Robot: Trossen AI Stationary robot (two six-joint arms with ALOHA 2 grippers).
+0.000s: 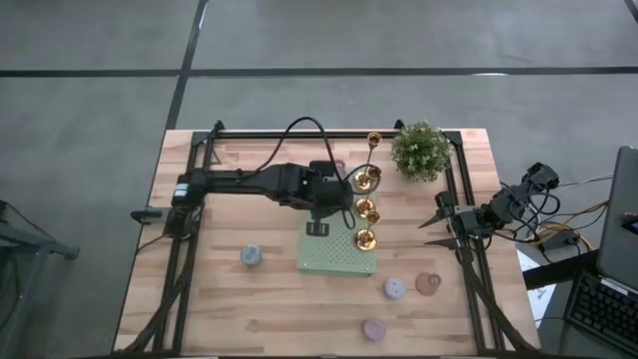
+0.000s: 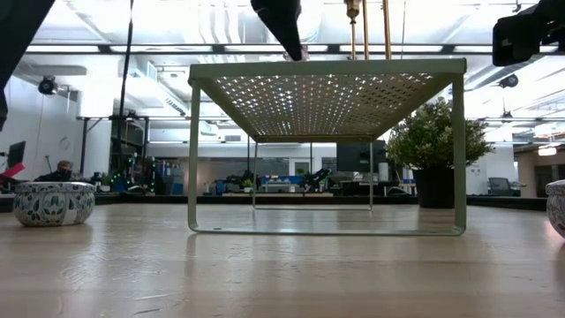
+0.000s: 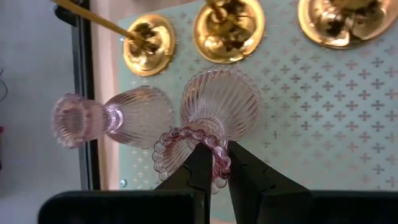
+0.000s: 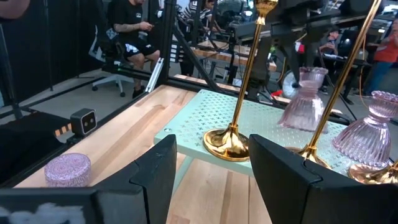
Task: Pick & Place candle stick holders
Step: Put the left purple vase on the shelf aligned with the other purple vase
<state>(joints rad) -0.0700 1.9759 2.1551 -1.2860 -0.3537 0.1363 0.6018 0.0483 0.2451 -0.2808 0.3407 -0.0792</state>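
My left gripper (image 3: 214, 152) is over the far left part of the pale green perforated stand (image 1: 339, 257) and is shut on a pink ribbed glass candle stick holder (image 3: 219, 106). A second pink glass holder (image 3: 112, 118) stands beside it at the stand's edge. Three gold holders (image 1: 366, 209) stand in a row on the stand's right part. Small round holders rest on the table: blue-grey (image 1: 251, 255), lavender (image 1: 395, 288), pink (image 1: 374, 329). My right gripper (image 1: 431, 231) waits open at the table's right side. My left gripper pinches the beaded top rim (image 3: 219, 167) of the pink glass holder between its two fingers, coming from above and slanting down. The holder is upright below the fingers, its flared foot (image 3: 221, 99) toward the stand. I cannot tell whether the foot touches the stand.
A green potted plant (image 1: 420, 150) stands at the far right. A brownish round holder (image 1: 428, 283) lies near the lavender one. The stand is raised on thin legs (image 2: 195, 159). Black frame rails (image 1: 189, 249) run along the table's sides. People sit in the room beyond.
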